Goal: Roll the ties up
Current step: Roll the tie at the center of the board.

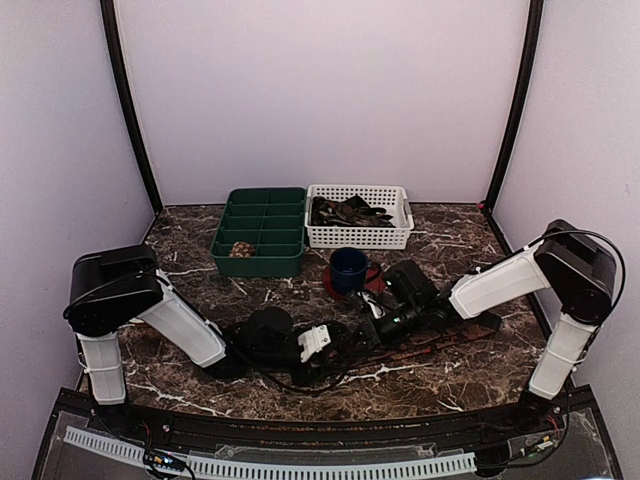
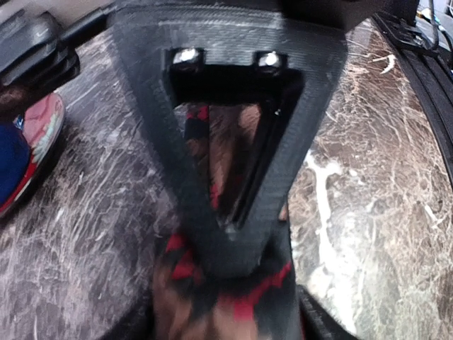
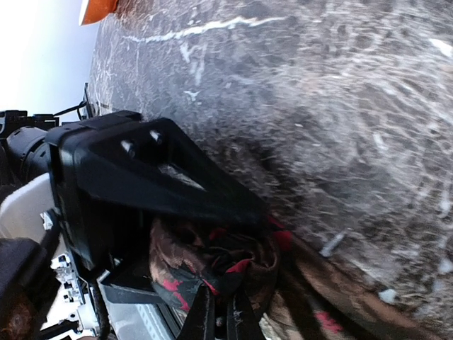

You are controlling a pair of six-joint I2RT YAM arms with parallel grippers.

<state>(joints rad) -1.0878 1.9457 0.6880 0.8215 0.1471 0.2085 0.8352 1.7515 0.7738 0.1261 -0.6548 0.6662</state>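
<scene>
A dark brown tie with red marks lies on the marble table in front of the arms; its loose length (image 1: 428, 349) runs right toward the right arm. My left gripper (image 1: 335, 345) is opening at the tie (image 2: 244, 306). My right gripper (image 1: 373, 324) meets it from the right and is shut on a bunched, partly coiled end of the same tie (image 3: 212, 263); one black finger (image 3: 163, 177) covers the bunch. A small brownish rolled tie (image 1: 241, 249) sits in the green tray. More dark ties (image 1: 348, 211) lie in the white basket.
The green compartment tray (image 1: 262, 215) and the white basket (image 1: 392, 238) stand at the back. A blue mug (image 1: 349, 268) on a red coaster stands just behind the grippers; it shows at the left edge of the left wrist view (image 2: 14, 159). Black cables lie near the front.
</scene>
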